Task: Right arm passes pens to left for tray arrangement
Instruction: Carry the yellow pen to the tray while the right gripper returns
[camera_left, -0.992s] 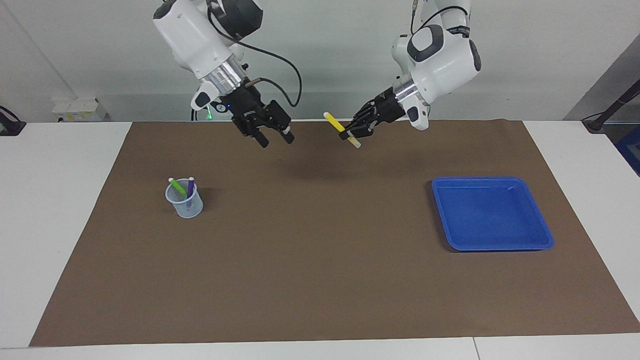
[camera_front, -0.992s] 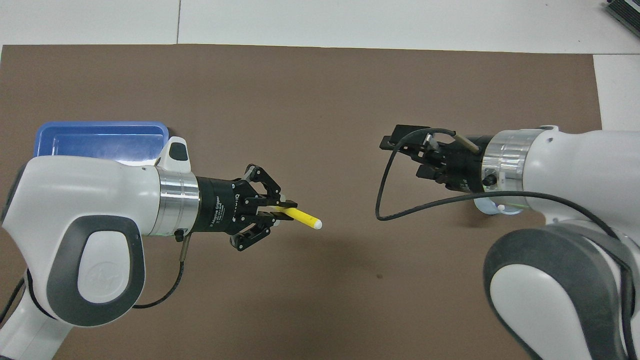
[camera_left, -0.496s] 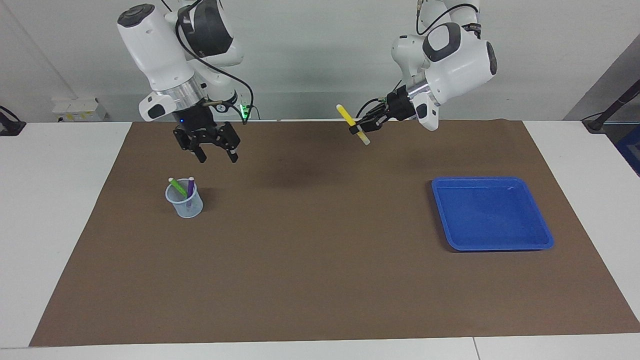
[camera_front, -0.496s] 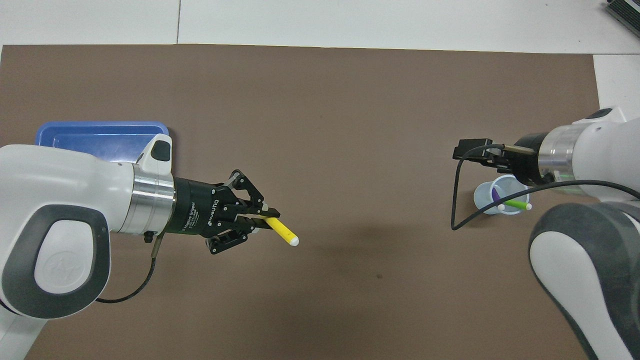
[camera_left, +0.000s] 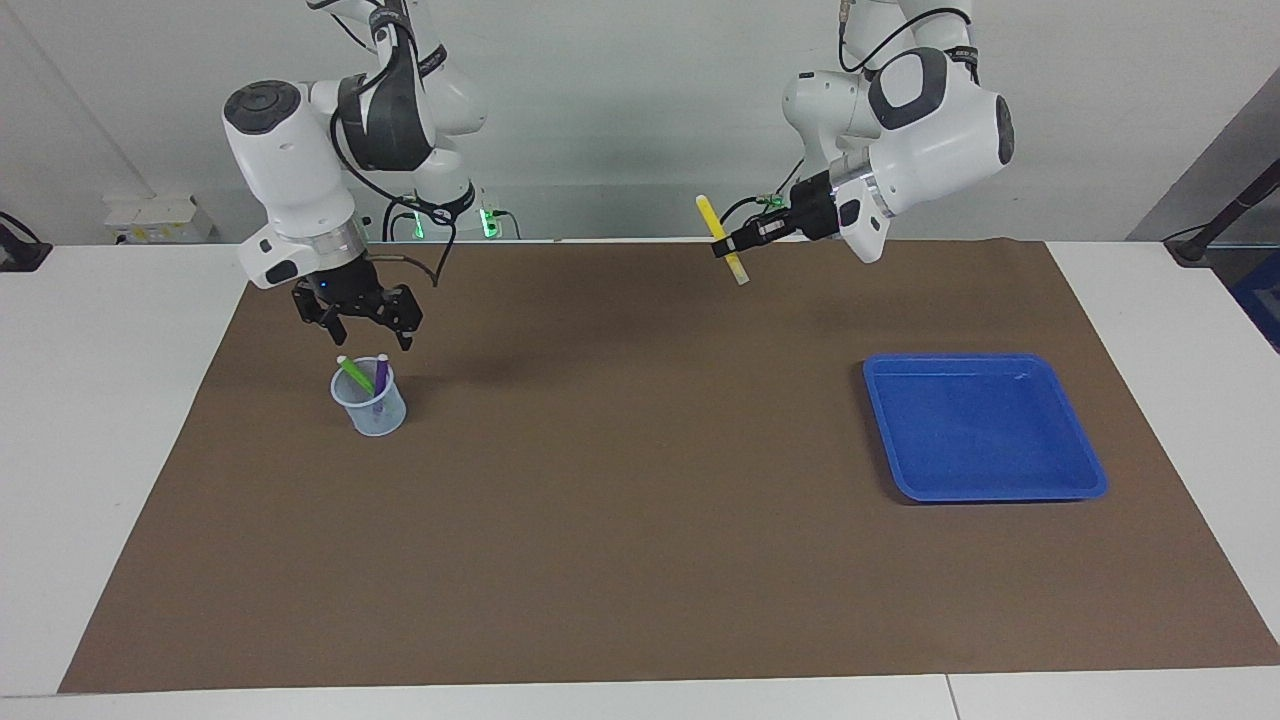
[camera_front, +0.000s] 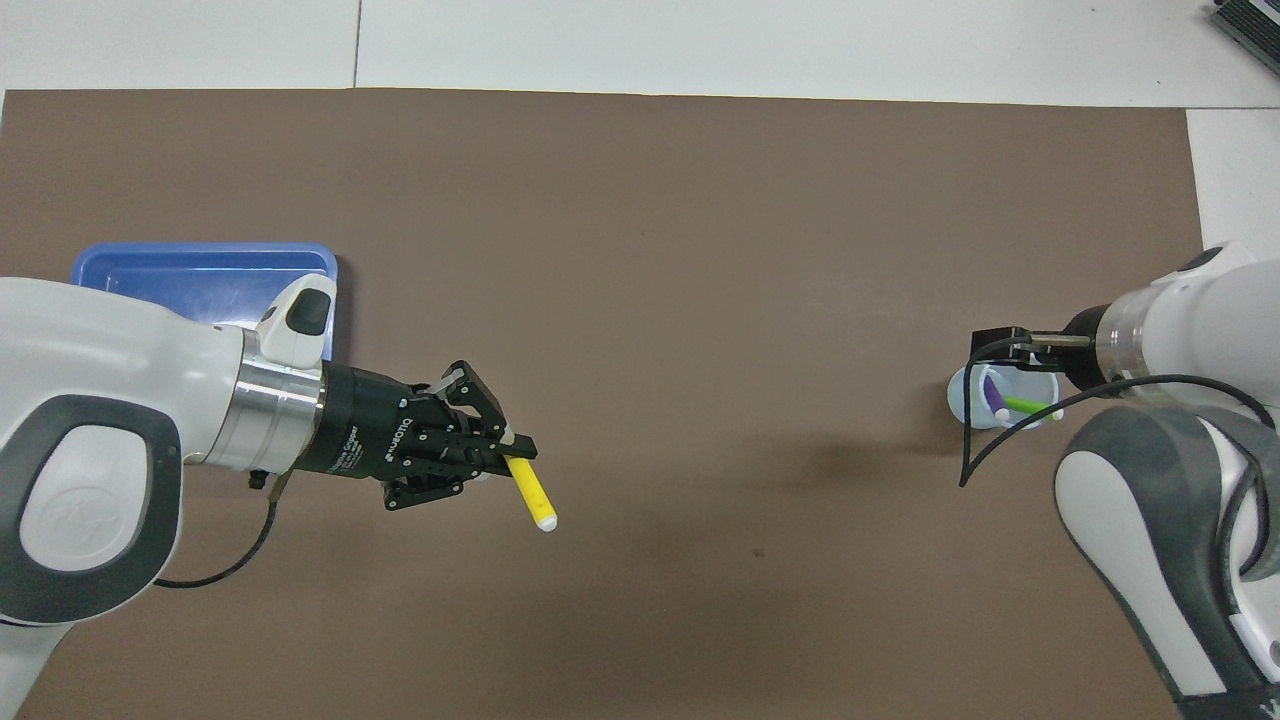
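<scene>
While the yellow pen (camera_left: 721, 238) is clamped in the left gripper (camera_left: 737, 243) for carrying to the tray (camera_left: 1085, 452), the cup (camera_left: 371, 412) pens lie just below the spread-fingered right gripper (camera_left: 362, 323), so a descent is judged next.

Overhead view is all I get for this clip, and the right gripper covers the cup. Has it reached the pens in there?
Observer: Not yet. The facing view shows the right gripper hanging just above the cup, jaws open, gripping neither the green pen nor the purple pen.
Operator: The left arm hides part of the tray. Any pen in it?
Observer: None. The whole tray shows and holds no pen.
Operator: How high is the yellow pen?
Observer: Well up over the mat. The left gripper holds the yellow pen fairly flat.
</scene>
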